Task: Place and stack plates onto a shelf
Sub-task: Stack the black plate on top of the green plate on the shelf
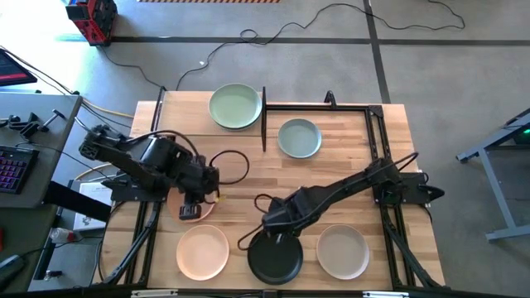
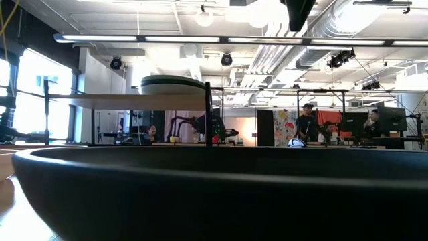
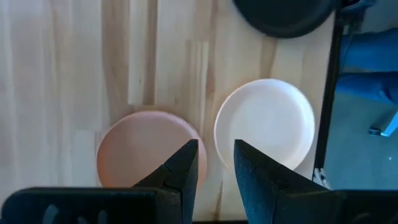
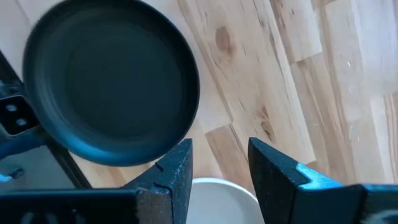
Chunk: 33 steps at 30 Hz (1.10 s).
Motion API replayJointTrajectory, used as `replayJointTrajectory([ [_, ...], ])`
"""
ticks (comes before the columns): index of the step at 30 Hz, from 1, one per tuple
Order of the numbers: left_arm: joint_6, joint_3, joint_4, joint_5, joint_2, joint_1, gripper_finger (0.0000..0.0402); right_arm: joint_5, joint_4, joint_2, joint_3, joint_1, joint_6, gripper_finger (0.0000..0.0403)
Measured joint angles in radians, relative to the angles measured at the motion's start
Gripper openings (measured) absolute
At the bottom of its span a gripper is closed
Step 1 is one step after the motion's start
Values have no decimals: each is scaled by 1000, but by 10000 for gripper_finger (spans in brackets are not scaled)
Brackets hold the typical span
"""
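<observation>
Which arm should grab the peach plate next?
Left, probably. The left claw hangs open right over the peach plate, while the right claw is beside the black plate.

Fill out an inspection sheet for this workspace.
Surface: planked wooden table, bare between plates.
Job's things: green plate at the back, apparently on the shelf; blue-grey plate beside it; peach-pink plate, white plate, black plate and beige plate near the front.
Clutter: nothing seen.
Grippers: left gripper open above the peach-pink plate; right gripper open by the black plate's rim.
Cables: black cable loops on the arms; floor cables.
Surroundings: keyboard; people behind.
</observation>
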Motion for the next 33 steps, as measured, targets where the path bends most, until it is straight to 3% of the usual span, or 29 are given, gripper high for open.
replayJointTrajectory([
  [11, -18, 0, 15, 0, 0, -46, 90, -5, 79, 88, 0, -42, 8, 133],
  [33, -19, 0, 13, 1, 0, -83, 90, -101, 215, 279, 0, -56, -251, 133],
])
